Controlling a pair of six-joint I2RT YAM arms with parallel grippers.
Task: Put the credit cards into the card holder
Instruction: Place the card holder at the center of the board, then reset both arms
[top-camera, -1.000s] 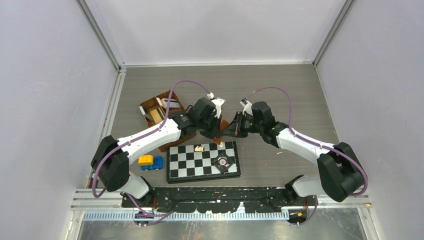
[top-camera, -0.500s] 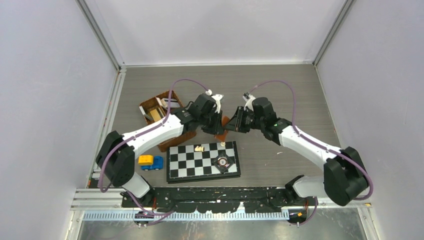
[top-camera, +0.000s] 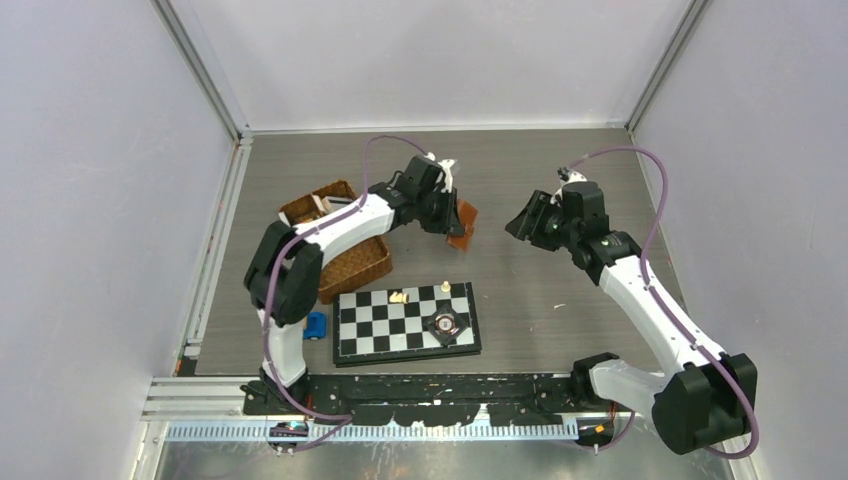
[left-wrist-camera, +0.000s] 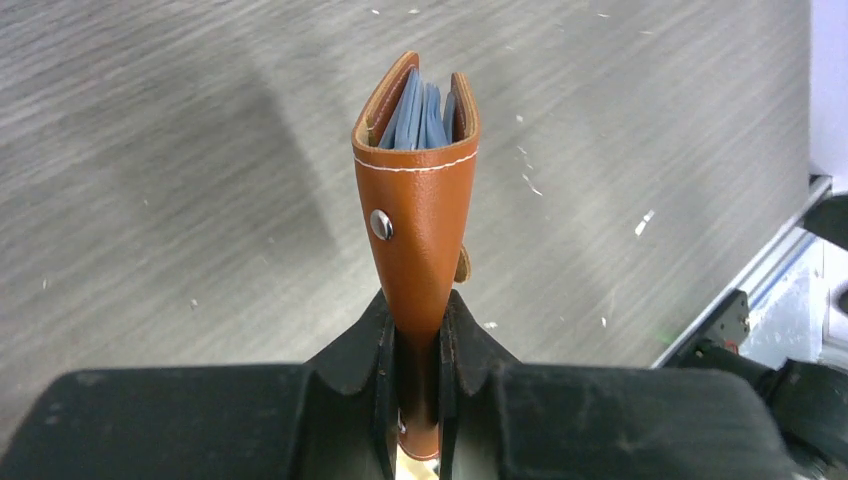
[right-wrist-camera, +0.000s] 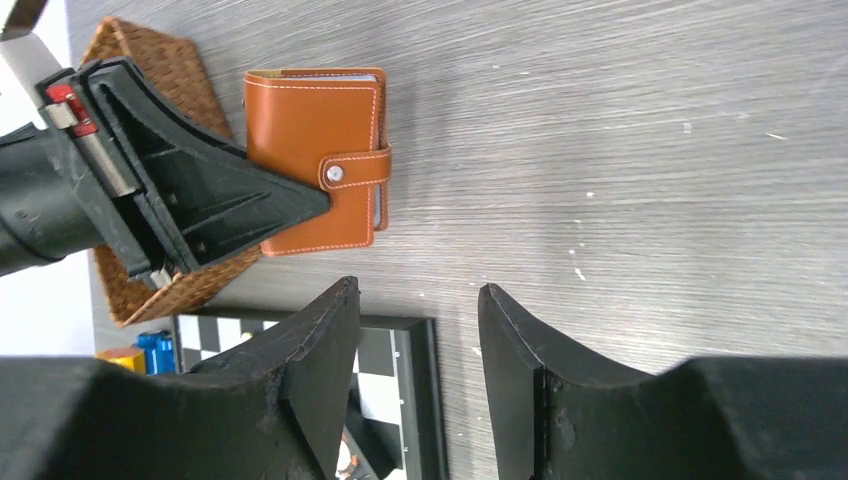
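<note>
Holding: my left gripper (left-wrist-camera: 420, 330) clenched on card holder (left-wrist-camera: 415, 220), credit cards (left-wrist-camera: 418, 115) inside.
Right gripper (right-wrist-camera: 418, 290): released, empty.
Risk: if I tilt it, cards slip out the open end.

The left arm (top-camera: 340, 225) and right arm (top-camera: 650, 295) have white shells on their long links and black joints and bases. A purple cable (top-camera: 620, 150) loops along each. The left tool (left-wrist-camera: 415, 330) and right tool (right-wrist-camera: 415, 300) have matte black, wedge-shaped, scuffed fingers. A small red part shows on the left tool's side.
</note>
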